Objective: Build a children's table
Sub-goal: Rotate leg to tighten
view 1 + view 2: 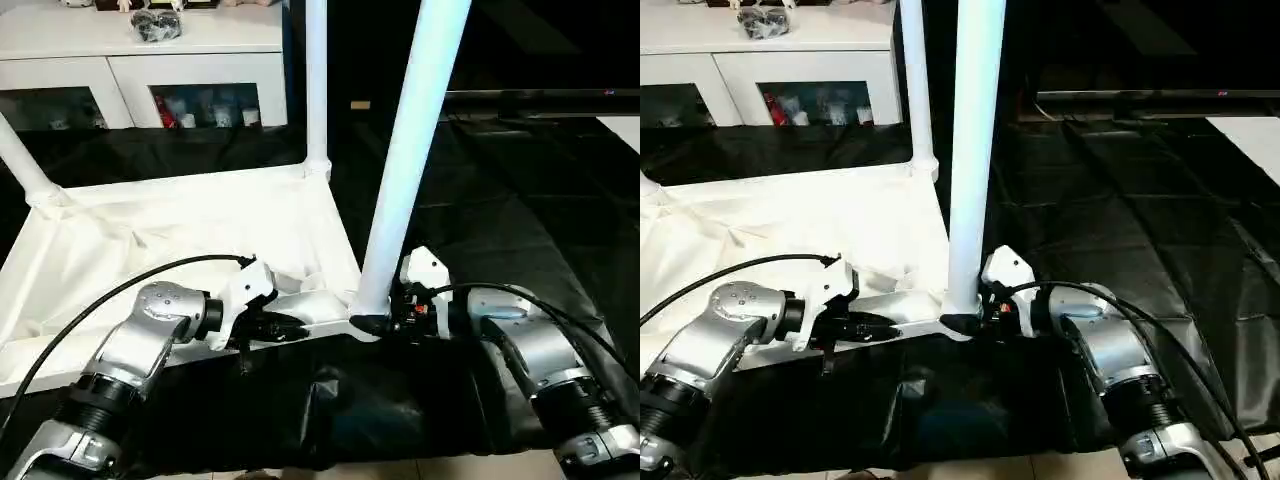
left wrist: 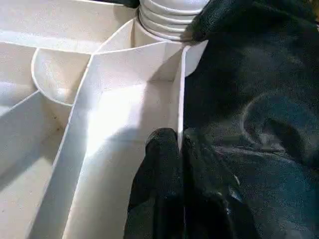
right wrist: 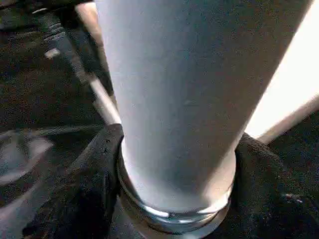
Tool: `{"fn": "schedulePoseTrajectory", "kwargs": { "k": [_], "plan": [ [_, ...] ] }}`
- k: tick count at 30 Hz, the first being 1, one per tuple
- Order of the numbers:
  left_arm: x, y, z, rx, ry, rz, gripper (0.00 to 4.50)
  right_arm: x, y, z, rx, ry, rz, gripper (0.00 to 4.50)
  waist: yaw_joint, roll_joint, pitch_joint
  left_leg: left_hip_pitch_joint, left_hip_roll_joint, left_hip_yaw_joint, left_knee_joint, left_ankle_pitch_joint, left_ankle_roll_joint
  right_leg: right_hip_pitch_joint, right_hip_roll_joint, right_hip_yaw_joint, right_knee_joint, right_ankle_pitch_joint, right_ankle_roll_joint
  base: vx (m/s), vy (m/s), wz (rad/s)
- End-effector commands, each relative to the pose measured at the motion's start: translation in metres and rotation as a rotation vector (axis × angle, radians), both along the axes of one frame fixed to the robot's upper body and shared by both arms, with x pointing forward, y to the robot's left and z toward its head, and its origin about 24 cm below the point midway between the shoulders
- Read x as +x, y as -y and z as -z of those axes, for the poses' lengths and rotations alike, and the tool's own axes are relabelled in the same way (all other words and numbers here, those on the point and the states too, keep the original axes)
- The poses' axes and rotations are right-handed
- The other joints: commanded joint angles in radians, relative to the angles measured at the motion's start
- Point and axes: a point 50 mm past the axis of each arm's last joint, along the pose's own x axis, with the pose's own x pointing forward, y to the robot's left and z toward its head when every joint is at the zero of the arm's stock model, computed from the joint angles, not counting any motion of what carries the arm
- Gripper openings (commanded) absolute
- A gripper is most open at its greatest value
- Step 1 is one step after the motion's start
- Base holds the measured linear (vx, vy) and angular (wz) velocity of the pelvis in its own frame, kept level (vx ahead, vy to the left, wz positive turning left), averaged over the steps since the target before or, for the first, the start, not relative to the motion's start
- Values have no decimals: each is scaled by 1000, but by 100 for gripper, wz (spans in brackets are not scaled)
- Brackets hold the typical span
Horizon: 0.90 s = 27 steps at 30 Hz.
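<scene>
The white tabletop (image 1: pixel 200 230) lies underside up on the black-draped table. Three white legs stand in its corner sockets: a far one (image 1: pixel 316 80), one at the far left (image 1: pixel 25 170) and the nearest one (image 1: pixel 410 150) at the front right corner. My left gripper (image 1: pixel 290 325) is shut on the tabletop's thin front rim (image 2: pixel 180 94), close to that corner. My right gripper (image 3: pixel 177 164) reaches in from the right. Its black fingers (image 3: pixel 97 169) press on both sides of the nearest leg's base, just above the socket (image 1: pixel 362 318).
A white cabinet (image 1: pixel 140 60) with glass doors stands behind the table. Black cloth (image 1: pixel 500 230) covers the surface to the right and front of the tabletop. A black cable (image 1: pixel 120 285) loops over my left forearm. A strip of pale floor (image 1: pixel 400 470) shows at the near edge.
</scene>
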Motion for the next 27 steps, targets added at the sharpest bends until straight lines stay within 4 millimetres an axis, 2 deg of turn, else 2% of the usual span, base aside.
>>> {"fn": "schedulePoseTrajectory", "kwargs": {
  "k": [1,2,3,4,5,6,7,9,10,13,14,16,17,20,22,26,27],
  "plan": [
    [10,8,-9,-25,50,-59,0,1,-11,3,-5,16,20,275,0,-14,-62,34,80,-42,-76,-182,28,26,-99,52,-83,-177,-240,0,0,0],
    [12,10,-9,-25,58,-79,0,3,-12,4,-2,18,50,275,0,-15,-62,34,80,-42,-76,-187,25,28,-99,52,-83,-185,-237,0,0,0],
    [21,19,-9,-35,92,-167,0,10,-20,11,26,12,210,275,-3,-11,-63,34,82,-42,-78,-184,18,25,-98,53,-81,-177,-235,0,0,0],
    [24,23,-10,-44,105,-201,0,14,-24,14,40,2,279,275,-8,-10,-59,35,81,-41,-81,-200,13,20,-95,55,-85,-185,-238,0,0,0],
    [29,33,-11,-57,130,-248,0,19,-33,17,64,-8,384,275,-8,-14,-64,35,79,-45,-80,-208,-7,27,-100,52,-84,-201,-233,0,0,0],
    [31,36,-12,-61,136,-261,0,21,-36,18,69,-11,412,275,-10,-9,-63,34,79,-45,-80,-204,-11,25,-102,54,-84,-195,-234,0,0,0],
    [33,45,-13,-70,152,-286,0,23,-49,19,83,-8,458,274,-12,-5,-61,36,77,-46,-81,-221,-17,23,-101,55,-87,-209,-229,0,0,0],
    [35,56,-13,-80,170,-314,0,24,-66,17,90,8,476,274,-14,-8,-63,36,77,-46,-82,-222,-20,24,-100,56,-88,-197,-224,0,0,0],
    [35,58,-13,-83,172,-317,0,24,-70,16,92,12,471,274,-13,-5,-66,35,77,-44,-79,-209,-13,24,-101,56,-87,-172,-223,0,0,0],
    [33,66,-13,-93,177,-299,0,22,-84,11,103,48,403,274,-11,-7,-69,28,74,-42,-75,-155,24,31,-99,54,-80,-90,-222,0,0,0],
    [32,67,-13,-94,177,-283,0,22,-85,10,110,52,383,309,-10,-7,-70,27,75,-42,-74,-148,31,33,-100,54,-78,-82,-223,0,0,0],
    [30,67,-13,-97,177,-264,0,23,-82,9,124,47,389,344,-8,-5,-70,28,75,-41,-73,-142,46,32,-100,54,-79,-78,-226,0,0,0],
    [29,66,-13,-98,174,-251,0,24,-77,8,119,55,378,347,-8,-9,-69,28,76,-41,-74,-145,47,32,-99,53,-80,-85,-227,0,0,0],
    [25,57,-13,-101,162,-186,0,27,-55,2,107,90,327,364,-4,-7,-69,29,78,-42,-73,-162,46,34,-100,53,-81,-111,-222,0,0,0],
    [24,56,-13,-102,161,-181,0,27,-54,1,105,92,322,377,-6,-6,-68,27,78,-42,-74,-148,53,33,-99,53,-79,-89,-227,0,0,0],
    [16,42,-10,-76,122,-81,0,19,-26,-4,65,80,146,377,-2,-6,-69,25,78,-41,-70,-137,69,37,-98,52,-77,-61,-230,0,0,0],
    [13,37,-9,-73,111,-48,0,15,-18,-6,54,66,86,377,2,-7,-71,25,78,-41,-67,-130,82,40,-97,51,-74,-44,-230,0,0,0]
  ]
}}
